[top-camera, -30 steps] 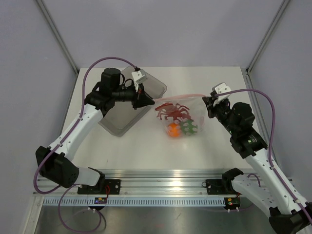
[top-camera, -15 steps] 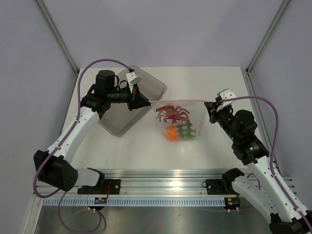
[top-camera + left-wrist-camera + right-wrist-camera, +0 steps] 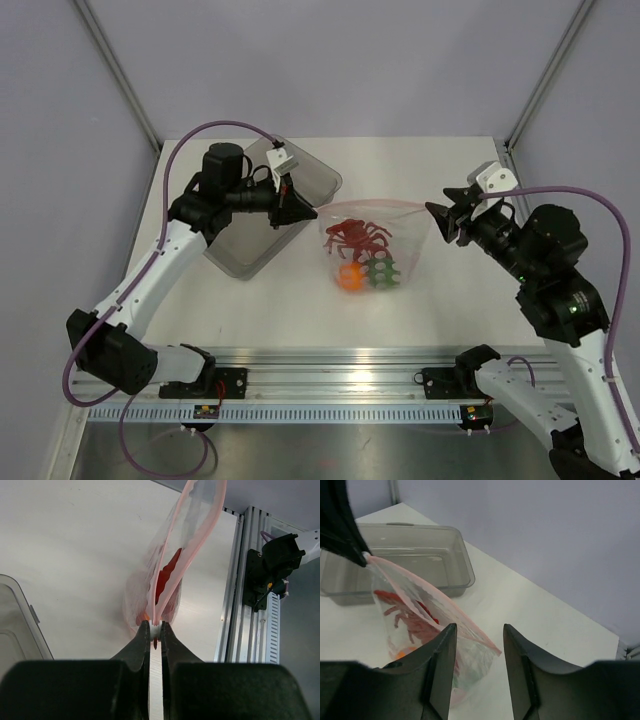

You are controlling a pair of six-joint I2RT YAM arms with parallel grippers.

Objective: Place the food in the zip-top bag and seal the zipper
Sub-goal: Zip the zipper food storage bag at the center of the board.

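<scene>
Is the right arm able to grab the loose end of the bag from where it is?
Probably yes. The right pincer is open, and the loose end of the zip-top bag hangs right in front of it, with nothing in between. The left pincer holds the other end up.

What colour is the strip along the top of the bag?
Pale pink. The zipper strip shows best in the left wrist view.

A white table (image 3: 450, 170) is closed in behind and at both sides by plain, pale lilac-grey walls (image 3: 340, 60). Metal posts (image 3: 115, 70) rise at the back corners. A ribbed aluminium rail (image 3: 340, 365) runs along the table's near edge, under soft, even light.
</scene>
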